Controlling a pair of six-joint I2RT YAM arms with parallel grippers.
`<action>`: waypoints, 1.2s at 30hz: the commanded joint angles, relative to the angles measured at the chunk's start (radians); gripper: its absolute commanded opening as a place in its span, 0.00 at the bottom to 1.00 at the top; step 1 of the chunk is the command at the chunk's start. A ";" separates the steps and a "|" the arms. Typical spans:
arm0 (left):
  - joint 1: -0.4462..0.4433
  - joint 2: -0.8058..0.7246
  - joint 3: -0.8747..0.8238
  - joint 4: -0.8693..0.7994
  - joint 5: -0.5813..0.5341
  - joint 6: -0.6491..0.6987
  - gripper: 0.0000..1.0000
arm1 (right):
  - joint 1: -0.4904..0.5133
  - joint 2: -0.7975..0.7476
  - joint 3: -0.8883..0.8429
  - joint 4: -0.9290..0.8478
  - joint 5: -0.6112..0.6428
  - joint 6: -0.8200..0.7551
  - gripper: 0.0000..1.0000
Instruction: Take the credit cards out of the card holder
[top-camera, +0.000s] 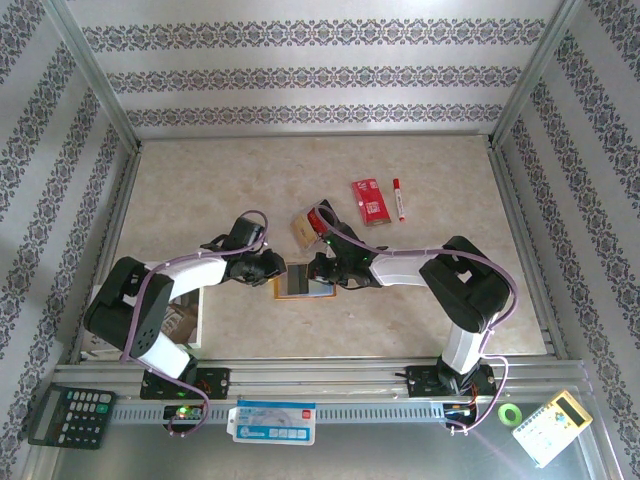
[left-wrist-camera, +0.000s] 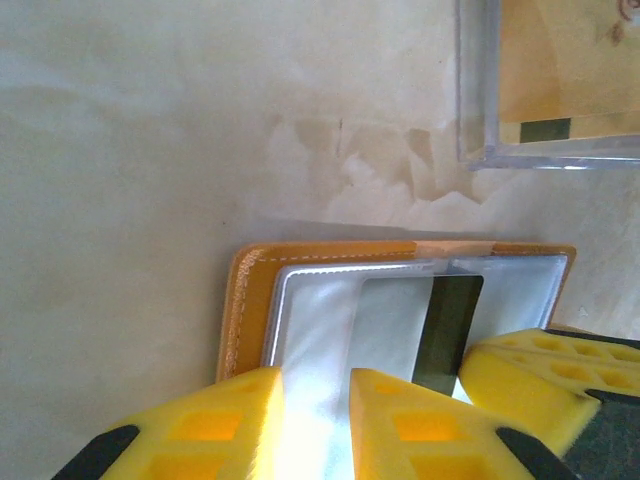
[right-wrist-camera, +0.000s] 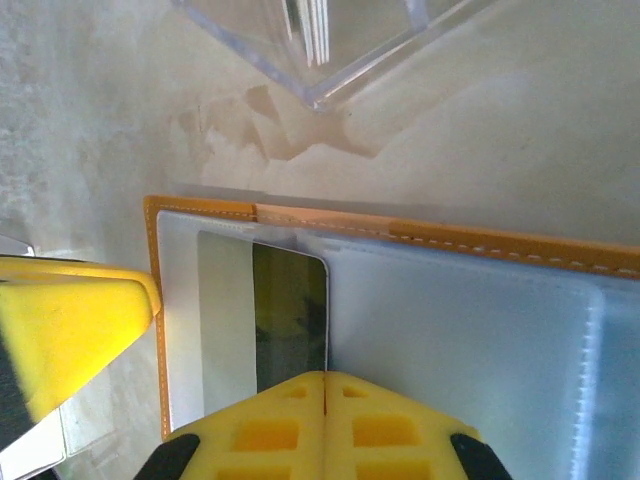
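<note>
The orange card holder (top-camera: 303, 284) lies open on the table between my two grippers, its grey-blue pockets facing up. A pale credit card (right-wrist-camera: 262, 320) with a dark stripe sits at the left pocket (left-wrist-camera: 420, 325), its striped side bare. My right gripper (right-wrist-camera: 325, 378) is shut, its fingertips pinched together on the card's near edge. My left gripper (left-wrist-camera: 315, 385) is open, its yellow fingers (left-wrist-camera: 235, 420) resting on the holder's (left-wrist-camera: 250, 300) left page, with clear pocket between them. In the top view the left gripper (top-camera: 272, 268) and right gripper (top-camera: 322, 268) flank the holder.
A clear plastic box (top-camera: 308, 225) holding a tan card stands just beyond the holder (left-wrist-camera: 550, 90). A red packet (top-camera: 370, 200) and a red-capped marker (top-camera: 400, 198) lie further back right. A calculator (top-camera: 70, 415) sits by the near rail.
</note>
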 joint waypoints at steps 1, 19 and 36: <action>-0.016 -0.041 0.027 -0.063 0.009 0.018 0.24 | -0.003 -0.010 0.007 -0.007 0.012 -0.014 0.04; -0.041 0.089 0.012 -0.097 -0.022 0.070 0.15 | 0.022 0.056 0.006 0.035 -0.011 0.089 0.28; -0.040 0.056 0.014 -0.129 -0.087 0.094 0.16 | -0.003 -0.046 -0.078 0.082 0.076 0.069 0.06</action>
